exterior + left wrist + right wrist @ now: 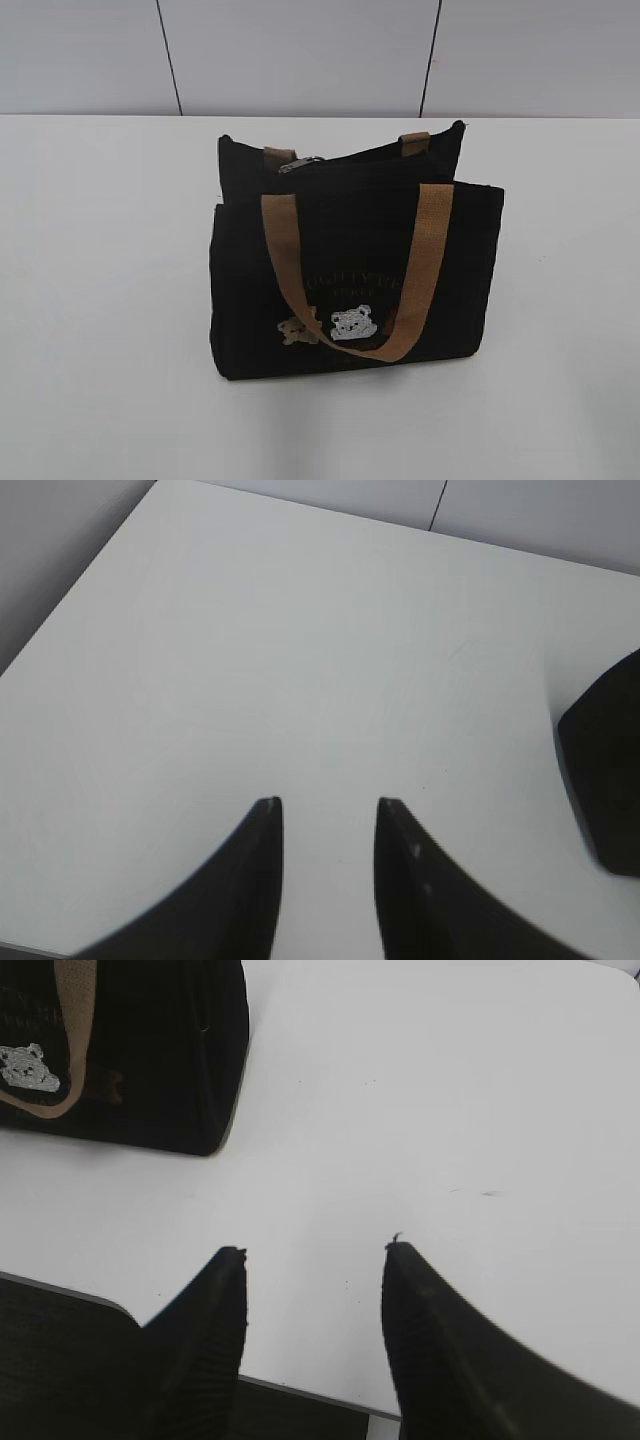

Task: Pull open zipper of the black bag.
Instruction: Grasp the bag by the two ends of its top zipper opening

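Observation:
The black bag (pixel 350 270) stands upright at the middle of the white table (pixel 100 300), tan handle hanging over its front, bears embroidered low on it. Its zipper runs along the top, the small grey metal pull tab (pixel 300 163) lying near the top's left end. No arm shows in the exterior view. My left gripper (pixel 329 802) is open over bare table, a corner of the black bag (pixel 605 770) at the right edge of its view. My right gripper (pixel 315 1250) is open near the table's front edge, the black bag (pixel 150 1060) up at the left.
A grey panelled wall (pixel 300 50) rises behind the table. The table's front edge (pixel 300 1392) runs under my right gripper's fingers, with dark floor below.

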`<control>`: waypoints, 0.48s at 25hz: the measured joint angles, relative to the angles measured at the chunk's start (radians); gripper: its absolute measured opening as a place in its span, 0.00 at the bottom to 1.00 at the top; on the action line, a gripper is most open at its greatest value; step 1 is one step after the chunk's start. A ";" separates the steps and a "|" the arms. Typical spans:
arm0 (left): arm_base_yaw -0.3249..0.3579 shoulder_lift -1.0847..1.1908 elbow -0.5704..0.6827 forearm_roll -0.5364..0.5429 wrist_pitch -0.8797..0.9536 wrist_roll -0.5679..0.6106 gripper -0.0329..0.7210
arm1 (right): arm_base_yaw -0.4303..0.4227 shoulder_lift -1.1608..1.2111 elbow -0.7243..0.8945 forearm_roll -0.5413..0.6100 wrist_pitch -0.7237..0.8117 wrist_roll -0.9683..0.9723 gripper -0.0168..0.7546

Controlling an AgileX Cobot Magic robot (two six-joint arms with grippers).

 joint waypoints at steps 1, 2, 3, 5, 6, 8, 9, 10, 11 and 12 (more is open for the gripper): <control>0.000 0.000 0.000 0.000 0.000 0.000 0.36 | 0.000 0.000 0.000 0.000 0.000 0.000 0.47; 0.000 0.000 0.000 0.000 0.000 0.000 0.36 | 0.000 0.000 0.000 0.000 0.000 0.000 0.47; 0.000 0.000 0.000 0.000 0.000 0.000 0.36 | 0.000 0.000 0.000 0.000 0.000 0.000 0.47; 0.000 0.000 0.000 0.000 0.000 0.000 0.36 | 0.000 0.000 0.000 0.000 0.000 0.000 0.47; 0.000 0.000 0.000 0.000 0.000 0.000 0.36 | 0.000 0.000 0.000 0.000 0.000 0.000 0.47; 0.000 0.000 0.000 0.000 0.000 0.000 0.36 | 0.000 0.000 0.000 0.000 0.000 0.000 0.47; 0.000 0.000 0.000 0.000 0.000 0.000 0.36 | 0.000 0.000 0.000 0.000 0.000 0.000 0.47; 0.000 0.000 0.000 0.000 0.000 0.000 0.36 | 0.000 0.000 0.000 0.000 0.000 0.000 0.47; 0.000 0.000 0.000 0.000 0.000 0.000 0.36 | 0.000 0.000 0.000 0.000 0.000 0.000 0.47; 0.000 0.000 0.000 0.000 0.000 0.000 0.36 | 0.000 0.000 0.000 0.000 0.000 0.000 0.47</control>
